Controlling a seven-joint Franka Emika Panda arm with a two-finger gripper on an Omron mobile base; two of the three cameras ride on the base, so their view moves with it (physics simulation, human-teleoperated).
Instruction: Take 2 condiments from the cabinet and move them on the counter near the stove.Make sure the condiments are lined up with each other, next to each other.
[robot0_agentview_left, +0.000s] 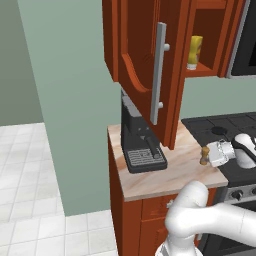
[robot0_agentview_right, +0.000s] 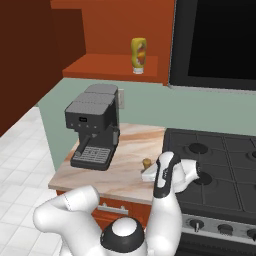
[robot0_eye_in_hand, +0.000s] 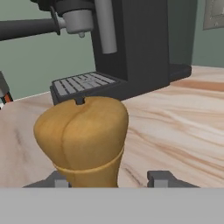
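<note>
I am placing the shaker (robot0_eye_in_hand: 83, 140) on the worktop (robot0_agentview_left: 170, 175) beside the stove (robot0_agentview_right: 220, 165). It is sitting between the fingers of the tool (robot0_agentview_left: 205, 156); whether they are gripping or just released, I cannot tell. The bottle (robot0_agentview_right: 138, 55) is waiting above in the cabinet (robot0_agentview_left: 145, 45). Next: retreat clear, then reach up for it.

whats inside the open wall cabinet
The yellow bottle stands cap-down on the cabinet shelf, alone there. The open door hides the cabinet's left part in the left base view.
</note>
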